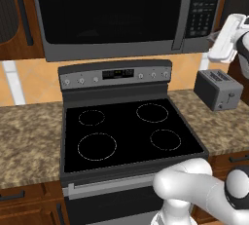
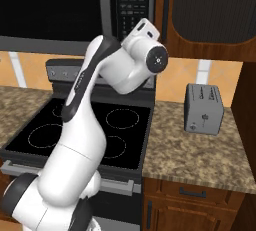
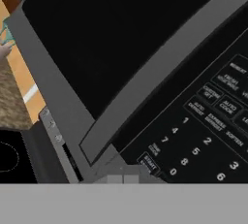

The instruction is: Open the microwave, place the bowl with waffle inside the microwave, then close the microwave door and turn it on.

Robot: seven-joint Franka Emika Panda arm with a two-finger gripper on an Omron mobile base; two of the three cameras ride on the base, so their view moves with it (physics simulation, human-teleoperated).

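Note:
The microwave [image 1: 112, 14] hangs above the stove, and the microwave door [image 1: 104, 9] with its black glass is shut. Its vertical handle [image 1: 183, 14] runs along the door's right edge and crosses the hand view as a grey bar [image 3: 160, 68]. The button panel [image 1: 203, 9] sits to the right of the handle and shows close up [image 3: 208, 136], with the start key near the bottom. My white hand [image 1: 227, 38] is raised just in front of the panel [image 2: 131, 10]; its fingers are hidden, so their state is unclear. The bowl and the waffle are out of view.
A black glass stove [image 1: 129, 131] with four burners stands below the microwave. A small grey toaster [image 1: 218, 90] sits on the granite counter [image 1: 29, 136] to the right [image 2: 202, 109]. Brown wooden cabinets [image 2: 210, 10] flank the microwave.

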